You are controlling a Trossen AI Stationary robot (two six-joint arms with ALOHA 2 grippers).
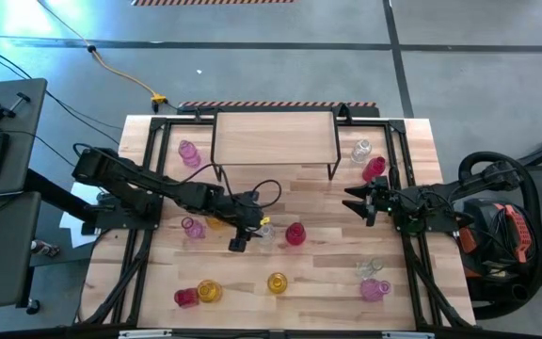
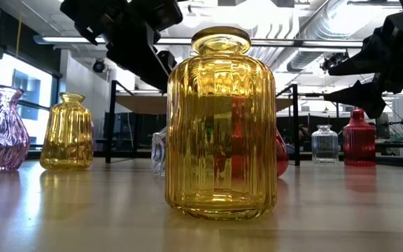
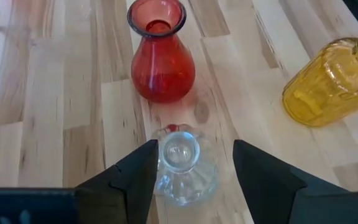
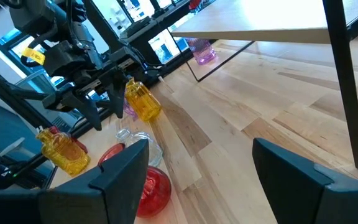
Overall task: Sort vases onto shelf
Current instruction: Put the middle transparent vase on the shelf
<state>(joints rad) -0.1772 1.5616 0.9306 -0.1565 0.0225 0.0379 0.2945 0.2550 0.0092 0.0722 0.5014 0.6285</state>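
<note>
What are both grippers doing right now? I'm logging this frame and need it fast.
Left gripper: open, fingers either side of a clear vase on the table, not gripping it.
Right gripper: open, empty, beside the shelf.

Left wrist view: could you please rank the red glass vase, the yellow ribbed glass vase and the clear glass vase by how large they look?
1. Yellow ribbed glass vase, though partly cut off at the picture's edge.
2. Red glass vase, close to the yellow one; unsure.
3. Clear glass vase, smallest, although nearest the camera.
</note>
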